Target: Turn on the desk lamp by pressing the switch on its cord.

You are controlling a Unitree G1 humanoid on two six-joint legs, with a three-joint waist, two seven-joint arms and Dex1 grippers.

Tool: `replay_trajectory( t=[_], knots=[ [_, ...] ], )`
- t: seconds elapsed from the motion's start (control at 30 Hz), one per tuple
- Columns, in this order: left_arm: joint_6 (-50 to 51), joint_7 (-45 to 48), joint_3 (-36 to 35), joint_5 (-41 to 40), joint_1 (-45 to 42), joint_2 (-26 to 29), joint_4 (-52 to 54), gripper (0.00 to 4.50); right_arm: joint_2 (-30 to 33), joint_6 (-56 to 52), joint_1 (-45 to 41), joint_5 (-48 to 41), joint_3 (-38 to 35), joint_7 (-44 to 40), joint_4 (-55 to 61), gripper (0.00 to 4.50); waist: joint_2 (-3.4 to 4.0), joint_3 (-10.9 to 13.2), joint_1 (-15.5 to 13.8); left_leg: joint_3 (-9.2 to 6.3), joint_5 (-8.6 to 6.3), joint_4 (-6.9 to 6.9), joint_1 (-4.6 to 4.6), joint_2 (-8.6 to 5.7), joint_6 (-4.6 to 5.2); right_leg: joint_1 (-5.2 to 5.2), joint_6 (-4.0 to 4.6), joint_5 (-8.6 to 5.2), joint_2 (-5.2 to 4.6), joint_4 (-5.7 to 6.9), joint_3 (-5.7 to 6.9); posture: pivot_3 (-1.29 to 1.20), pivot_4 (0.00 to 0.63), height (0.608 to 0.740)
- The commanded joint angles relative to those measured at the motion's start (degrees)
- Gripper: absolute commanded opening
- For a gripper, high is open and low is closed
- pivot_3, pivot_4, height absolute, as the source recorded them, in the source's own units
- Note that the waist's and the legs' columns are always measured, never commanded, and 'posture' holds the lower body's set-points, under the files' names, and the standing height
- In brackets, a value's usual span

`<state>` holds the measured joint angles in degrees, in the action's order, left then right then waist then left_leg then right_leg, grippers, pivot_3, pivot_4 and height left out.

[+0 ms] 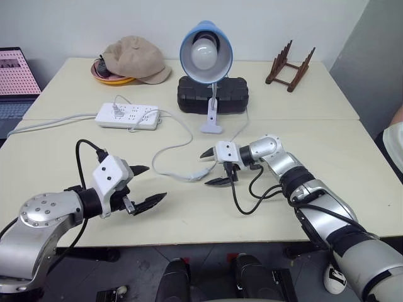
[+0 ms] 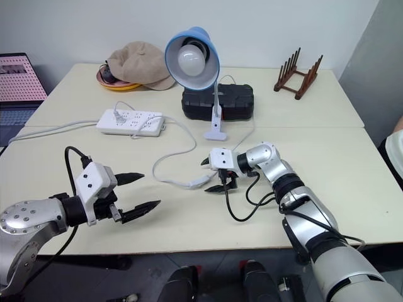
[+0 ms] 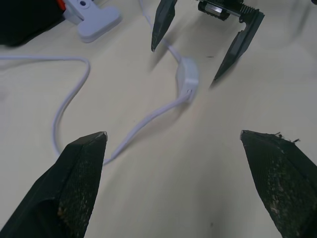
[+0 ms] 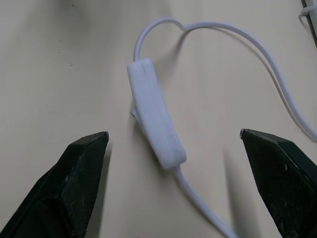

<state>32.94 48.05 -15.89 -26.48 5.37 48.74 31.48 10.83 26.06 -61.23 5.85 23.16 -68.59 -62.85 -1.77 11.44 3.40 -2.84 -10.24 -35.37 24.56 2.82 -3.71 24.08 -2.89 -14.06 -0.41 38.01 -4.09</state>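
- Switch (image 4: pixel 155 115): small white oblong lump on the thin white cord (image 1: pixel 173 148), lying on its narrow edge on the cream table (image 1: pixel 302 126), rocker facing sideways, in front of the lamp's clip base and between the two grippers.
- Likely very light and hard-shelled; probably slides or rolls on the smooth tabletop if pushed from one side only.
- Cord thin and limp, looping from the lamp (image 1: pixel 206 53) toward the power strip (image 1: pixel 127 116); offers no real anchoring, so likely drags along with the switch.
- Best taken across its broad sides, pinned from both flanks, with the rocker squeezed between the fingers; rocker itself only a small bump.
- Lamp bulb unlit as far as can be told, so press not yet done.
- Right gripper (image 1: pixel 215 167): fingers spread wide, pointing across the table and slightly down, straddling the switch end, one tip beyond it and one nearer; in the right wrist view the switch sits in the gap, clear of both fingertips (image 4: pixel 81 163). Holding nothing, touching nothing visible.
- Left gripper (image 1: pixel 146 186): fingers likewise wide apart, empty, hovering above the table near the front edge, aimed toward the switch, well short of it.
- Risk, by judgement: closing off-centre could flick the switch sideways instead of clicking it.
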Motion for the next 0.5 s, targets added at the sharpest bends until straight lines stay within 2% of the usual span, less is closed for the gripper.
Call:
replay_trajectory(
  t=[0.03,0.13,0.5],
  knots=[
    [-0.45,-1.44,-2.49,-0.6,0.99,-0.67,2.94,4.5,-0.78,4.04,-2.53,2.82,0.07,0.54,-3.74,4.47,0.0,0.0,0.0,0.0,0.0,0.0,0.0,0.0,0.0,0.01,0.01,0.01,0.0,0.01,0.0,0.0,0.15,0.74],
    [-0.44,-1.82,-3.08,-0.8,1.78,-0.69,3.52,4.5,-0.67,5.34,-3.13,3.67,-0.54,0.8,-5.49,3.96,0.01,0.0,-0.04,-0.03,0.0,0.02,-0.02,0.01,0.0,0.01,0.0,0.0,0.01,0.04,0.02,0.0,0.15,0.74],
    [-0.75,-1.73,-2.58,-1.05,0.35,-0.94,2.2,4.5,-0.7,7.3,-2.64,4.3,-1.89,0.71,-6.62,1.35,0.01,0.0,-0.01,-0.01,0.01,0.01,-0.15,0.0,0.01,-0.04,0.04,-0.01,0.02,0.11,-0.01,0.0,0.15,0.74]
  ],
)
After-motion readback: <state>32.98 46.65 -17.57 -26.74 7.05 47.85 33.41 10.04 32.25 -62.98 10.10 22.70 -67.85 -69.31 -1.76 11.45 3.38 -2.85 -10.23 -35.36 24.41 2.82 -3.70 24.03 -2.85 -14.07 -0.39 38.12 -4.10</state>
